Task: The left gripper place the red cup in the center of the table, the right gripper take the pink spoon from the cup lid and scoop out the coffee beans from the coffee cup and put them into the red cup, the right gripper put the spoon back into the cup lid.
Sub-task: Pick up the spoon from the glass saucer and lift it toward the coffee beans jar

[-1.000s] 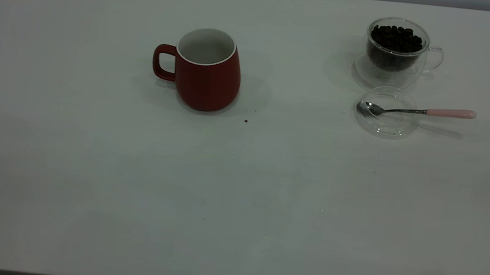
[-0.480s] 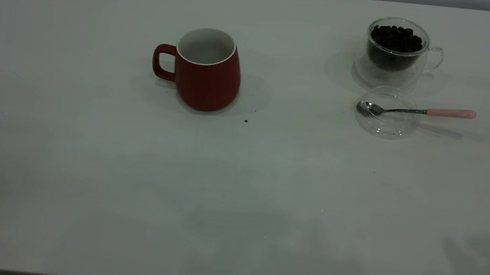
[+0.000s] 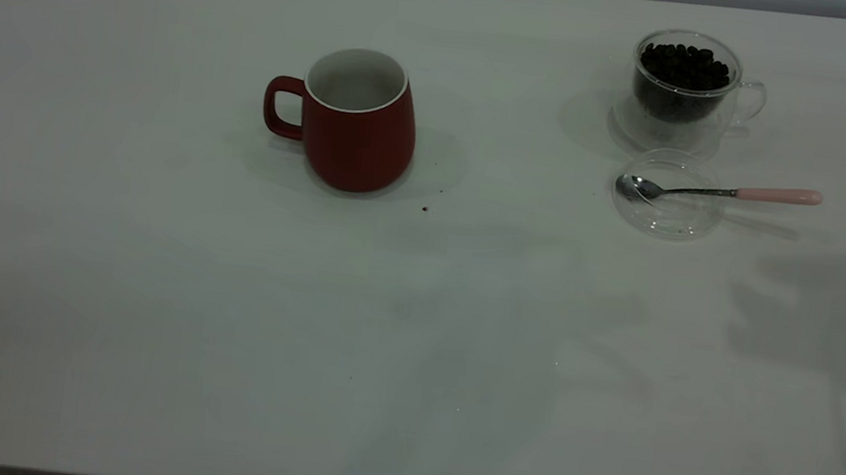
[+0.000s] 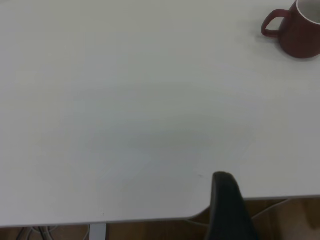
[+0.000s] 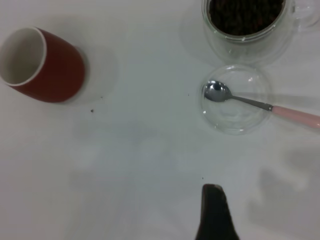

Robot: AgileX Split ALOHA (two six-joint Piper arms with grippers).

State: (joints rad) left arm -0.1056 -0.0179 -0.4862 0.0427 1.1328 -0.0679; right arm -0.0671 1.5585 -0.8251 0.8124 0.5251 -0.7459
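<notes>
we see red cup (image 3: pixel 357 122) upright left of centre on table (image 3: pixel 145 301); coffee cup (image 3: pixel 683 88) with coffee beans (image 3: pixel 684 64) far right; cup lid (image 3: pixel 667 195) just before it, pink spoon (image 3: pixel 715 192) across lid.

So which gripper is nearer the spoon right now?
Right, judging by the wrist views. The right gripper hangs above the table just short of the lid holding the spoon. The left gripper is at the table's edge, the spoon out of its view.

Mug (image 3: pixel 359 131): dark red, white inside. Spoon (image 3: pixel 719 192): silver, pale pink handle. Beans (image 3: pixel 684 66): near-black. Glass cup (image 3: pixel 682 92), lid (image 3: pixel 665 209): clear. Table (image 3: pixel 147 278): white, dark specks.
</notes>
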